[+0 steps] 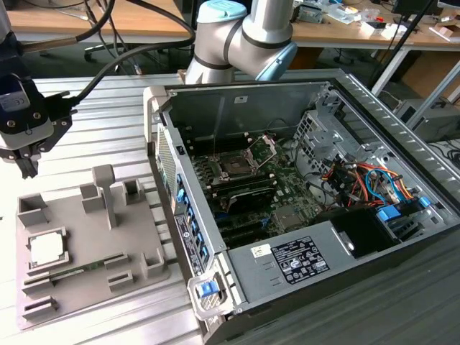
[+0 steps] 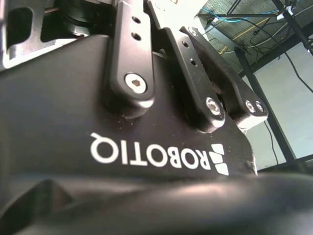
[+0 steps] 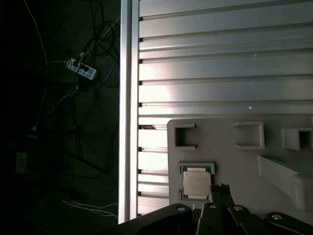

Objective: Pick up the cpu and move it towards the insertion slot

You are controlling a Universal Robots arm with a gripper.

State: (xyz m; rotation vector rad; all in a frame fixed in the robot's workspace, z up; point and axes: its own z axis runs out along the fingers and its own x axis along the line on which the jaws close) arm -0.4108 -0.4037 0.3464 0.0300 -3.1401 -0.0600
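One cpu (image 1: 47, 249) lies flat in a shallow square nest of the grey fixture plate (image 1: 79, 233) on the ribbed aluminium desk (image 1: 108, 100). The nest most likely keeps it square and in a known place for the pick. It is thin, with a pale silvery-white top edged by a darker rim, as the first wrist view (image 3: 196, 183) shows.

The tool (image 1: 25, 162) hangs above the desk near the plate, apart from the chip and carrying nothing. It is fully shut.

The insertion slot (image 1: 236, 167) sits well apart, inside the open computer case (image 1: 287, 259). Its retaining plate (image 1: 264, 146) is swung up, presumably to leave the socket free.
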